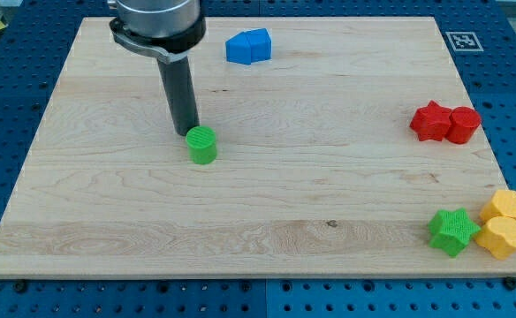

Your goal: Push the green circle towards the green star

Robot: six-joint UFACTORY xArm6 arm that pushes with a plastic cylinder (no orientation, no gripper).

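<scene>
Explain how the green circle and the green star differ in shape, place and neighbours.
The green circle is a round cylinder; the green star has points. The circle sits left of centre, the star in the view's bottom right corner. My tip is right at the circle's upper left; the star lies against two yellow blocks. Both are green.

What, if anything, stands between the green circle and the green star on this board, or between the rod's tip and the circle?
Nothing visible does. My tip sits right at the green circle, on its upper-left side. From the circle to the green star at the view's lower right, only bare board lies between; the yellow blocks sit beyond the star.
</scene>
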